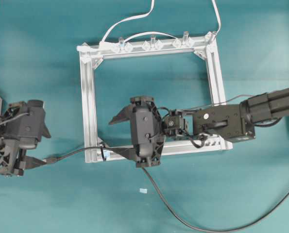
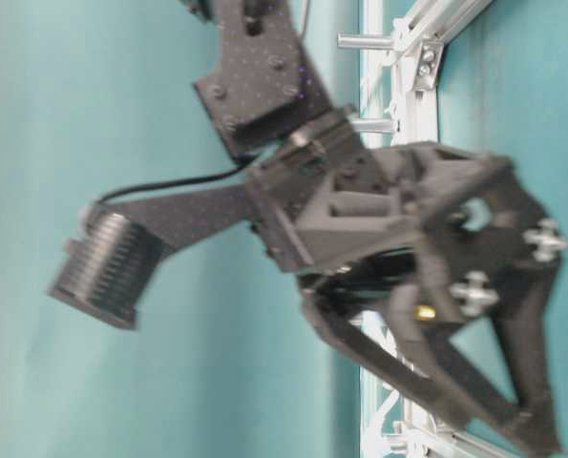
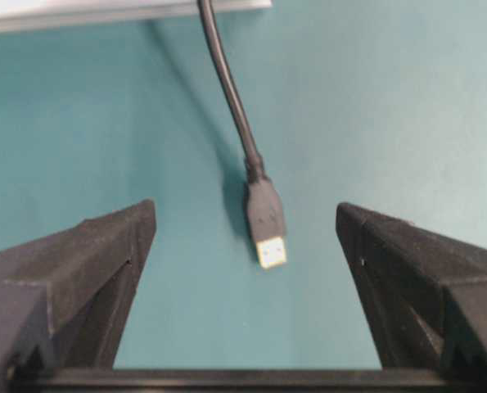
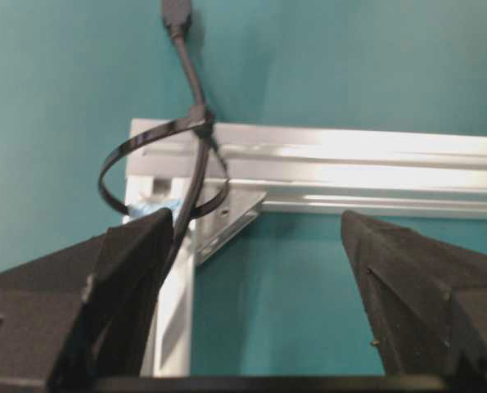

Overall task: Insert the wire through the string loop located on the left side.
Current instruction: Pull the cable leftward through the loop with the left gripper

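- The wire (image 1: 81, 151) lies on the teal table (image 1: 37, 73), running from beyond the right edge, under my right gripper, across the frame's near-left corner and out to the left.
- Its plug (image 3: 265, 223) rests flat on the cloth just left of that corner, metal tip towards my left gripper, touching neither finger.
- The string loop (image 4: 157, 176) stands at the near-left corner of the aluminium frame (image 1: 88, 97), a thin dark band with a pale blue bit at its foot; in the right wrist view the wire passes through the loop and over the rail.
- My left gripper (image 3: 243, 246) hovers near the table's left edge, its fingers spread wide on either side of the plug and holding nothing.
- My right gripper (image 4: 255, 246) sits over the frame's near rail beside the loop, also spread wide; the wire runs close by its left finger (image 4: 120, 278), and I cannot tell whether they touch.
- A white flat cable (image 1: 129, 20) curves around the frame's far rail, where clear pegs (image 1: 151, 42) stand.
- A small pale scrap (image 1: 143, 190) lies on the cloth near the table's near edge.
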`<action>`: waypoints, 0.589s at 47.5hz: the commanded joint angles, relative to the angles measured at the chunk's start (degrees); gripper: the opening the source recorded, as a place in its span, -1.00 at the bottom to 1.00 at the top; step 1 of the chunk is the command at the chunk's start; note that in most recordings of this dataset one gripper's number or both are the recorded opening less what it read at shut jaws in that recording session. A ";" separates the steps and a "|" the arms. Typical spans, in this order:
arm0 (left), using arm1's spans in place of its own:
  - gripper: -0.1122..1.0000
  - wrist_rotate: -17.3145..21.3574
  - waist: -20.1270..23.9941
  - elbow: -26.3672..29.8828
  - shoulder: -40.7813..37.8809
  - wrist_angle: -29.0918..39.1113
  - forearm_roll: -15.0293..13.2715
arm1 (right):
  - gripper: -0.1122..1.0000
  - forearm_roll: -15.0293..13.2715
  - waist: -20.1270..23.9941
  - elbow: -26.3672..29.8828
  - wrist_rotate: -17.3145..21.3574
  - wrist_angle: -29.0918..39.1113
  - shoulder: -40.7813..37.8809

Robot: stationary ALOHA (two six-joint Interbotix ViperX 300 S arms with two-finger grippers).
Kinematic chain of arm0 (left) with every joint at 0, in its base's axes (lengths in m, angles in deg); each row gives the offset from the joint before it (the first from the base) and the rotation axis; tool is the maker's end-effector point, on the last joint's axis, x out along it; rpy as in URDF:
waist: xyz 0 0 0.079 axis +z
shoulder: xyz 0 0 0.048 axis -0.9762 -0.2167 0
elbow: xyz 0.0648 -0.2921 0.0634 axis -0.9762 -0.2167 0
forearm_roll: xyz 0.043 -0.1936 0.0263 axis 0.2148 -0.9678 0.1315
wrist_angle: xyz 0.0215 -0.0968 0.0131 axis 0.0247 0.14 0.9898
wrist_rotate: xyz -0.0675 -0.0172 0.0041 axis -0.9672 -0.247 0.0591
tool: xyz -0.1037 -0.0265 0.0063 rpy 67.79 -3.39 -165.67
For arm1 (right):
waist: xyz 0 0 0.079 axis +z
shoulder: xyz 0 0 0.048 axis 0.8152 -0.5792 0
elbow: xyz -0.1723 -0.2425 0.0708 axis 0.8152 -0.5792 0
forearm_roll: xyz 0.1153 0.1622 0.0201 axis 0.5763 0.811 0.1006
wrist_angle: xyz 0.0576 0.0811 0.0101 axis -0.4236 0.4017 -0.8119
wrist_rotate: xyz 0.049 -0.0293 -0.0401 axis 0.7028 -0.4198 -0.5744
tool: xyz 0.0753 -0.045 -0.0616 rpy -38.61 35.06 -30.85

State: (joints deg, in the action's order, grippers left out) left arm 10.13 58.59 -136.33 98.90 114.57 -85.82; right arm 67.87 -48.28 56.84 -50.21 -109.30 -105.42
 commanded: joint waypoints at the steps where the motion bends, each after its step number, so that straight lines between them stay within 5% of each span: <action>1: 0.80 0.09 1.58 1.41 2.20 0.00 2.11 | 0.70 -0.18 -0.35 0.18 -0.09 -0.26 3.69; 28: 0.80 4.48 11.69 -1.85 16.79 0.00 3.69 | 0.70 -0.18 -2.37 -4.04 -0.09 1.32 11.34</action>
State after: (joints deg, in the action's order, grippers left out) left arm 13.39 69.05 -138.27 113.66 114.75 -82.39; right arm 67.87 -50.03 52.80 -50.21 -107.72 -97.25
